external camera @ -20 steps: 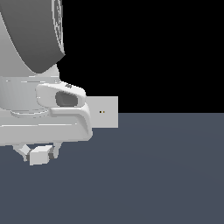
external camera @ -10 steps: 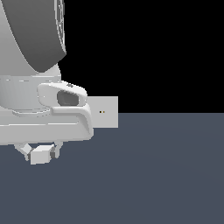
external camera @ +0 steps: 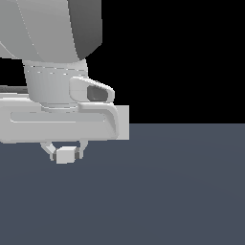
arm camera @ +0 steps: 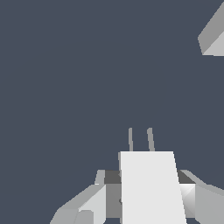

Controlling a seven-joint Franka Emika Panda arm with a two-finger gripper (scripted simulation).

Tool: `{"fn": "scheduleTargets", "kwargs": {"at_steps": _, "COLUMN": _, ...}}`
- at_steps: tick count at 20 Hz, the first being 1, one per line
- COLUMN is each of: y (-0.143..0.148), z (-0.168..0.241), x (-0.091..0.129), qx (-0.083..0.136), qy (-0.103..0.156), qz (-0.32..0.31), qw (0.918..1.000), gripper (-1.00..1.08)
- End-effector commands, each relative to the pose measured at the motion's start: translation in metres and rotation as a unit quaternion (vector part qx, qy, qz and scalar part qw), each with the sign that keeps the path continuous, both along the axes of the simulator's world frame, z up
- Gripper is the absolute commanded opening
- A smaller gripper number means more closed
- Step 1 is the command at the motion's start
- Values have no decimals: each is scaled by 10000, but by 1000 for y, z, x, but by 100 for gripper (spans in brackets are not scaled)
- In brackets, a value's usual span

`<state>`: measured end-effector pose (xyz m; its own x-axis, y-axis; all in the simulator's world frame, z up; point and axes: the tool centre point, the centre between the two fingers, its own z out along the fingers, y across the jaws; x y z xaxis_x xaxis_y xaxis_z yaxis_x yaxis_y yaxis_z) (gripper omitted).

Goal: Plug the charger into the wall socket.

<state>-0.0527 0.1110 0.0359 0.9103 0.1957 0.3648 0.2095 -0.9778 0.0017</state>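
Exterior view and wrist view, one moment.

**Student:** What fills the exterior view?

**Tutor:** The pale grey Franka arm, above a flat slate-blue floor. Behind the arm's hand, only a strip of the wall socket, a flat upright light-grey square plate, shows. Its two dark dots are hidden.

**Student:** What has changed?

**Tutor:** Within the last second the hand has risen and shifted towards the exterior view's right. It now covers the socket's centre, which was visible before. I judge this to be the carry and alignment phase; insertion is not yet done.

**Student:** And the pincer?

**Tutor:** The gripper is clamped on the charger, a small whitish-grey box-shaped block, which hangs clear above the floor. In the wrist view, two thin grey prongs project from the block's front face over bare floor.

**Student:** How much room is there?

**Tutor:** The floor around the block shows no obstacle. A light-grey corner, probably the socket's edge, sits well apart from the prongs, so they likely need turning towards the plate. Whether the block's height matches the dots cannot be told.
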Motion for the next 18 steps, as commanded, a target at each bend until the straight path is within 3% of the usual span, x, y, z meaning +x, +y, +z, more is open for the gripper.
{"fn": "scheduleTargets", "kwargs": {"at_steps": 1, "y": -14, "z": 10, "x": 6, "qx": -5, "qy": -5, "qz": -63, "qw": 10000, "gripper": -100}}
{"fn": "scheduleTargets", "kwargs": {"at_steps": 10, "y": -65, "z": 47, "x": 28, "qx": -5, "qy": -5, "qz": -291, "qw": 9996, "gripper": -100}}
{"fn": "scheduleTargets", "kwargs": {"at_steps": 18, "y": -87, "z": 62, "x": 37, "qx": 5, "qy": -1, "qz": -394, "qw": 9992, "gripper": -100}}
